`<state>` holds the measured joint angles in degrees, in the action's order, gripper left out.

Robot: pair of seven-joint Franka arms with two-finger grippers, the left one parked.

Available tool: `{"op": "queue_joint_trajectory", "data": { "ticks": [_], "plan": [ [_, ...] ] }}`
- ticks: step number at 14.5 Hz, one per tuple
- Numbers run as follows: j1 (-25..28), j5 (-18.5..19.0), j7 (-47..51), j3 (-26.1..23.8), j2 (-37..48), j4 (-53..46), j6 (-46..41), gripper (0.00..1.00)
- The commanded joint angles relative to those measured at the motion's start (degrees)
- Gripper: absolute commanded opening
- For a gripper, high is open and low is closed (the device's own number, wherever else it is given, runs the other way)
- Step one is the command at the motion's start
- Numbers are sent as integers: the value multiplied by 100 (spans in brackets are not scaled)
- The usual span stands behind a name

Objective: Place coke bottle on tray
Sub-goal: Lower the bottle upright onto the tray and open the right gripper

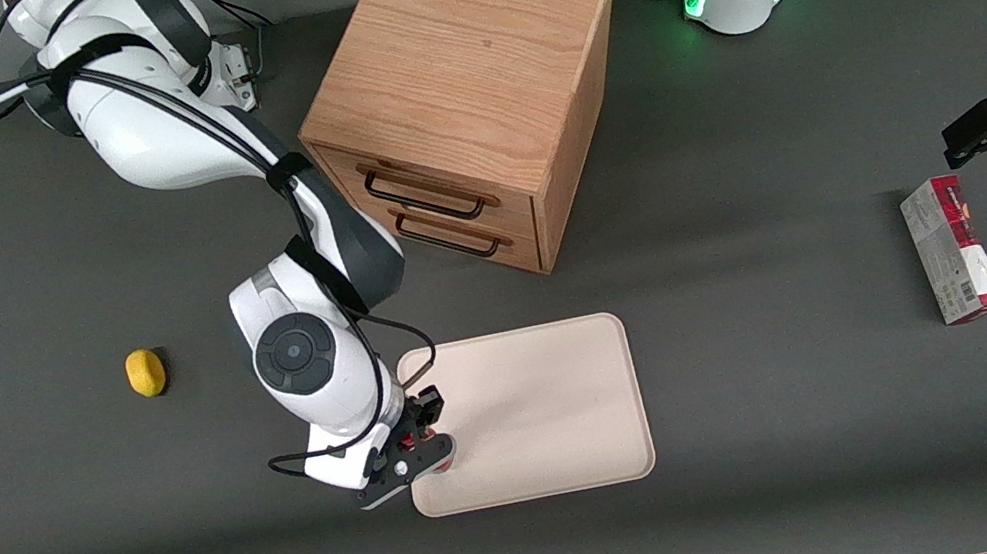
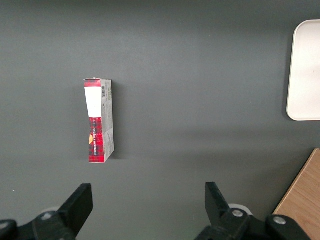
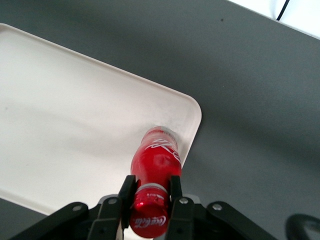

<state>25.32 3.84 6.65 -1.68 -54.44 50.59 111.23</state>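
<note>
End effector (image 3: 149, 192) clamped on upright coke bottle (image 3: 156, 162), its base just above the tray (image 3: 75, 115) near one corner.

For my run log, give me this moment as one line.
gripper: shut on coke bottle, near tray corner | coke bottle: upright, base just above tray | elsewhere: lemon, carton, drawer cabinet

Red coke bottle (image 3: 155, 165), cream tray (image 3: 75, 120)
</note>
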Motion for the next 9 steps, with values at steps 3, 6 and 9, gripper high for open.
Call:
{"op": "queue_joint_trajectory", "data": {
  "ticks": [3,6,9],
  "plan": [
    [8,109,47,-7,-93,-102,100,5],
    [8,109,64,-7,-128,-85,100,34],
    [8,100,91,-16,-110,-76,100,100]
  ]
}}
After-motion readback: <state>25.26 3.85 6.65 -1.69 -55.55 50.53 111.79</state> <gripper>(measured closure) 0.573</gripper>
